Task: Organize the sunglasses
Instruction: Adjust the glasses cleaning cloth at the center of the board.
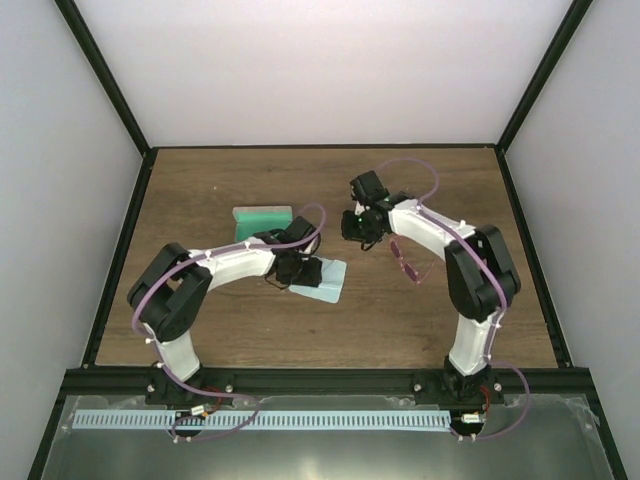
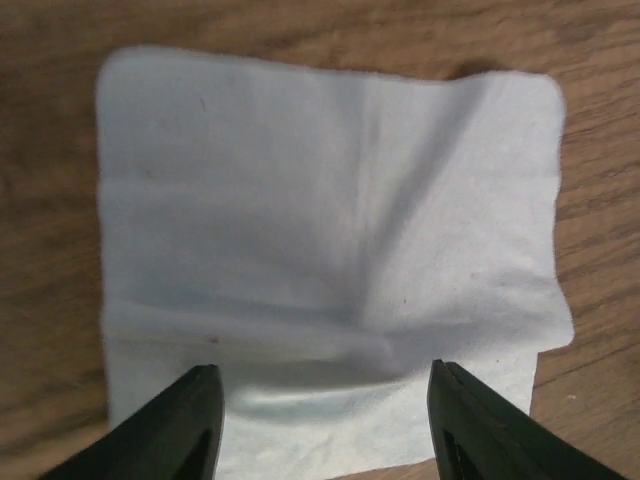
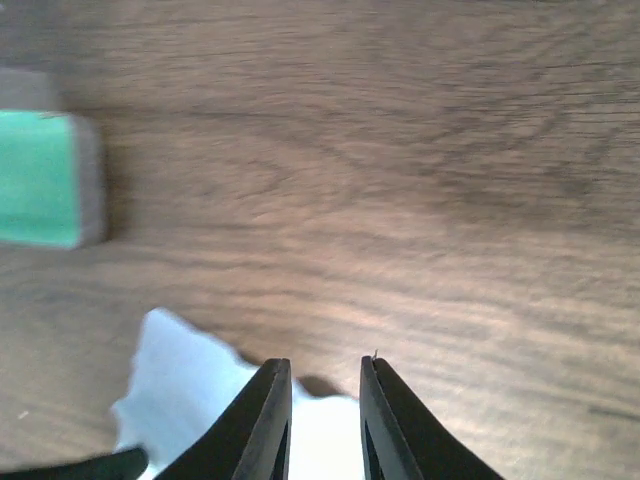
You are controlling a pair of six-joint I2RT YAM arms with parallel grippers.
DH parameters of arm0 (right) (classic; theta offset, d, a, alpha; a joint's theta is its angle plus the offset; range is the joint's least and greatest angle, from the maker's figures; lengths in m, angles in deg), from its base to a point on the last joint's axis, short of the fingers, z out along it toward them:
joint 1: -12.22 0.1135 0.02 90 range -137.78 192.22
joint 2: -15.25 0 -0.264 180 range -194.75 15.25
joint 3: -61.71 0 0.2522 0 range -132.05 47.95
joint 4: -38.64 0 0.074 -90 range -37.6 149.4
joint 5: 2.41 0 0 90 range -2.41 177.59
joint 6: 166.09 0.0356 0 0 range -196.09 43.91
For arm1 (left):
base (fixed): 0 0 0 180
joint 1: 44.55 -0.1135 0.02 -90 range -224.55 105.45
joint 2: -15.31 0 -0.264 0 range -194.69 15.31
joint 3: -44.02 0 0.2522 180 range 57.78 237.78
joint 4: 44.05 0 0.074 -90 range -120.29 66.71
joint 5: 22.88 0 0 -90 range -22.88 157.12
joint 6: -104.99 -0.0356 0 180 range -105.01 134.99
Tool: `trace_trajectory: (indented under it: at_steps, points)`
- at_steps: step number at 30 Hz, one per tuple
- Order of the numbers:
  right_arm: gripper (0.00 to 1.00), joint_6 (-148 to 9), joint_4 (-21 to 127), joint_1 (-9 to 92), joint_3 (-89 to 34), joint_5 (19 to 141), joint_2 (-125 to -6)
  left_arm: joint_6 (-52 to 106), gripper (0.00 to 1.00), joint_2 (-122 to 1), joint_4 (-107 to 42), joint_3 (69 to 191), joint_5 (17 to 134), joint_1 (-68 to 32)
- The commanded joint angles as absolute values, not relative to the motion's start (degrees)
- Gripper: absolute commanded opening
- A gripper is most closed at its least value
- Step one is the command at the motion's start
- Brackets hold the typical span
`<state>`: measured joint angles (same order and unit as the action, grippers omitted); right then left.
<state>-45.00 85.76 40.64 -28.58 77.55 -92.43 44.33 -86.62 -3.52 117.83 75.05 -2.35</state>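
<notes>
The sunglasses (image 1: 408,262), thin-framed with pink lenses, lie on the wooden table beside the right arm's forearm, and neither wrist view shows them. My right gripper (image 1: 356,230) hovers left of them over bare wood; its fingers (image 3: 268,420) stand a narrow gap apart around nothing, right gripper (image 3: 325,362). My left gripper (image 1: 300,272) is just above the light blue cloth (image 1: 322,280). In the left wrist view the cloth (image 2: 330,220) lies spread and creased, with the left gripper (image 2: 325,375) open over its near edge, holding nothing.
A grey case with green inside (image 1: 262,219) lies behind the left gripper, and the case (image 3: 45,180) also shows at the left of the right wrist view. The cloth (image 3: 190,390) shows low in that view. Black frame rails border the table.
</notes>
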Motion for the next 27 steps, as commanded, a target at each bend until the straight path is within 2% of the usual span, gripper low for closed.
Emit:
trace_trajectory:
  at_steps: [1, 4, 12, 21, 27]
  points:
    - [0.21, -43.0, 86.3, 46.0, -25.5, 79.2, -86.8, 43.9, 0.65, -82.8, 1.5, 122.7, 72.6, -4.2]
    - [0.21, -40.1, 84.7, 50.0, -21.3, 78.5, -85.0, 43.2, 0.72, -81.6, 2.4, 124.4, 73.6, -6.0]
    - [0.21, -34.0, 80.4, 58.3, -13.7, 75.2, -85.0, 42.9, 0.72, -79.5, 1.7, 121.2, 75.3, -13.2]
    - [0.20, -33.0, 77.9, 59.0, -6.2, 78.6, -87.7, 40.7, 0.73, -77.5, 1.3, 117.7, 75.9, -15.3]
    - [0.21, -32.7, 80.4, 61.1, -2.7, 79.8, -83.6, 41.2, 0.74, -74.6, -0.1, 113.7, 76.0, -15.6]
